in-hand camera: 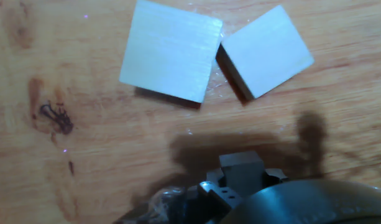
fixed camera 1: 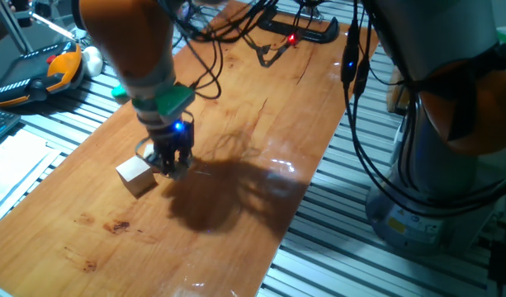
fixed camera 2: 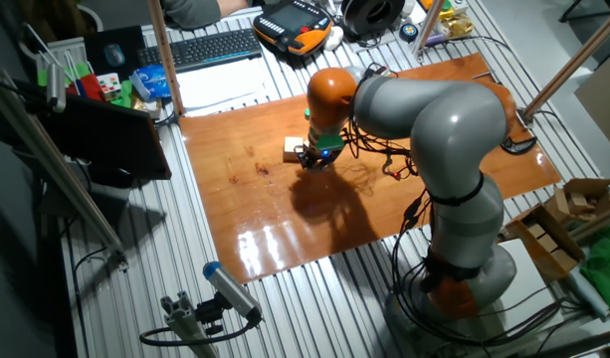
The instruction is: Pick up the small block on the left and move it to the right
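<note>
In the hand view two pale wooden cubes lie side by side on the table, a larger one [in-hand camera: 171, 51] on the left and a mid-sized one [in-hand camera: 268, 51] touching its right corner. The small block does not show clearly in any view. My gripper [fixed camera 1: 172, 163] is low over the table just beside these cubes. In the hand view only a grey squarish piece [in-hand camera: 240, 167] shows at its tip, and I cannot tell whether the jaws are open or shut. One fixed view shows one cube [fixed camera 1: 135, 176] left of the gripper. The other fixed view shows a cube [fixed camera 2: 293, 149] too.
The wooden tabletop [fixed camera 1: 236, 239] has dark stains [in-hand camera: 53, 115] left of the cubes. A black cable and clamp [fixed camera 1: 298, 31] lie at its far end. An orange pendant [fixed camera 1: 46, 73] and a keyboard [fixed camera 2: 215, 47] lie off the board. The robot base [fixed camera 2: 464, 268] stands at the right.
</note>
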Available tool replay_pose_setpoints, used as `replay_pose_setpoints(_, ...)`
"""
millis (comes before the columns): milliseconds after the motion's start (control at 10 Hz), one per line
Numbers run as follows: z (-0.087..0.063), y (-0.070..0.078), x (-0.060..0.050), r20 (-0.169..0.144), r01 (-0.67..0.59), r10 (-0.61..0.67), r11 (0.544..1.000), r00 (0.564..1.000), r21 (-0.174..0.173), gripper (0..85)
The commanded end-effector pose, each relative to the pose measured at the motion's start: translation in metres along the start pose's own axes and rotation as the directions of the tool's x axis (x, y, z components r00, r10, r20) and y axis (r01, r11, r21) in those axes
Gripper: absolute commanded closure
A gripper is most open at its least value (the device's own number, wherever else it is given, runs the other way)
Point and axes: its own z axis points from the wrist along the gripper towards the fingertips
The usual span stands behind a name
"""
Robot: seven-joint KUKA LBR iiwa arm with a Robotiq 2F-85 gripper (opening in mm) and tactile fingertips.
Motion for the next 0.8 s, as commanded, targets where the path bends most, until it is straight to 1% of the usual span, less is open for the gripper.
replay_pose_setpoints(0, 0.001, 0.000, -0.001, -0.005, 0.001, -0.001, 1.000, 1.000, 0.002, 37.7)
replay_pose_setpoints(200, 0.002, 0.000, -0.002, -0.015, 0.008, -0.007, 1.000, 1.000, 0.014, 36.3)
replay_pose_setpoints(300, -0.002, -0.001, -0.001, -0.018, 0.018, -0.018, 1.000, 1.000, 0.017, 36.3)
replay_pose_setpoints(400, -0.010, -0.003, 0.000, -0.024, 0.044, -0.043, 0.999, 0.999, 0.029, 39.3)
replay_pose_setpoints(500, -0.020, -0.008, 0.002, -0.018, 0.082, -0.081, 0.995, 0.997, 0.052, 45.7)
replay_pose_setpoints(600, -0.029, -0.015, 0.000, -0.021, 0.148, -0.147, 0.985, 0.989, 0.088, 56.3)
replay_pose_setpoints(700, -0.043, -0.027, -0.006, -0.046, 0.208, -0.205, 0.976, 0.978, 0.070, 66.0)
